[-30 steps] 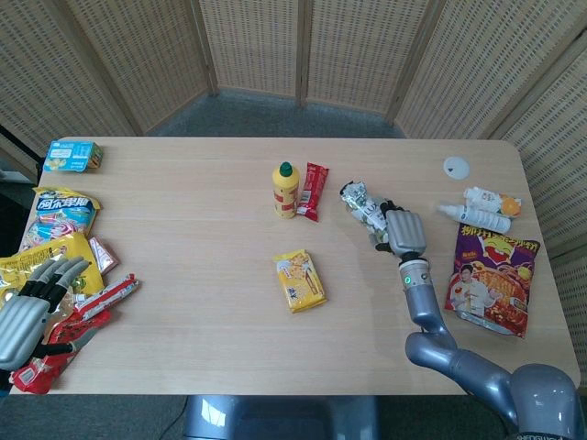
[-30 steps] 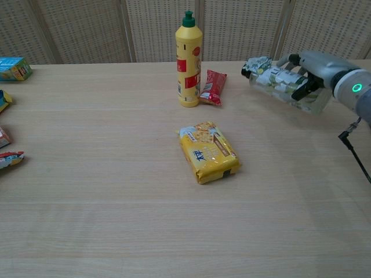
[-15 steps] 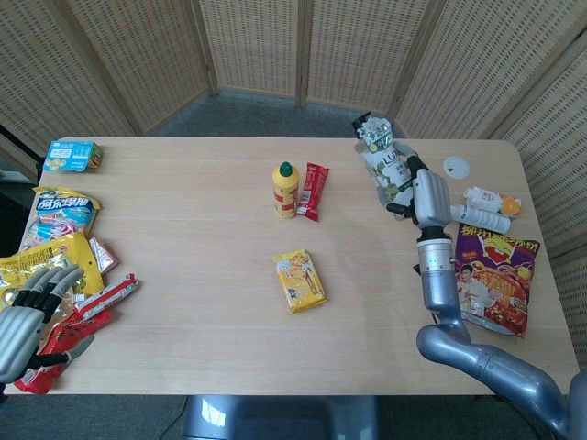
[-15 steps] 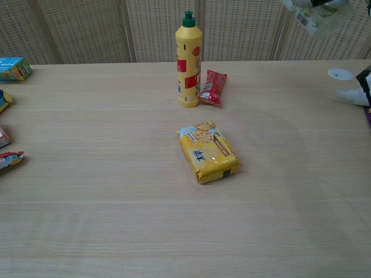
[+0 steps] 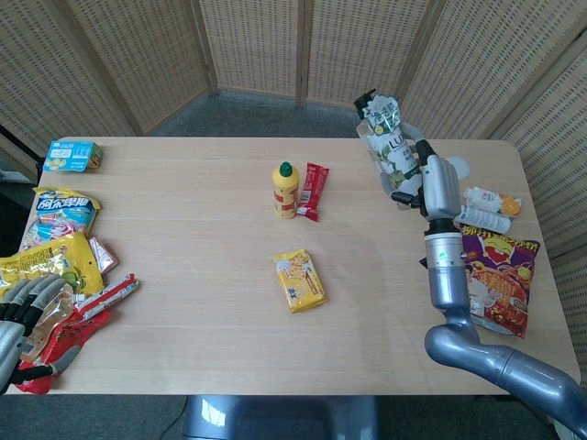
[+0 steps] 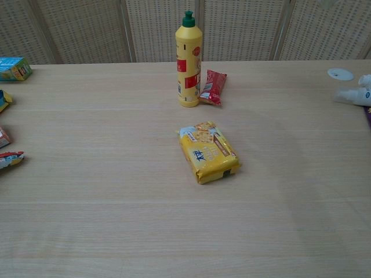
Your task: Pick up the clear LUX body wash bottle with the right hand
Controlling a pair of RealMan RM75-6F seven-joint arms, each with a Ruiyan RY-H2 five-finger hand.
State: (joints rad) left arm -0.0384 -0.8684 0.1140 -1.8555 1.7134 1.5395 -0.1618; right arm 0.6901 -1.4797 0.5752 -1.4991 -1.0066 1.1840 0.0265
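Your left hand (image 5: 20,316) sits at the table's (image 5: 183,275) near-left corner, fingers loosely apart and holding nothing, over the snack packets (image 5: 55,266) along the left edge. Toward the middle, a yellow bottle (image 5: 285,190) stands upright with a red sachet (image 5: 315,191) touching its side, and a yellow biscuit pack (image 5: 299,280) lies nearer you. Over the far-right part of the table, your right hand (image 5: 437,191) is clamped on the clear LUX body wash bottle (image 5: 387,139), lifted off the surface, cap end up.
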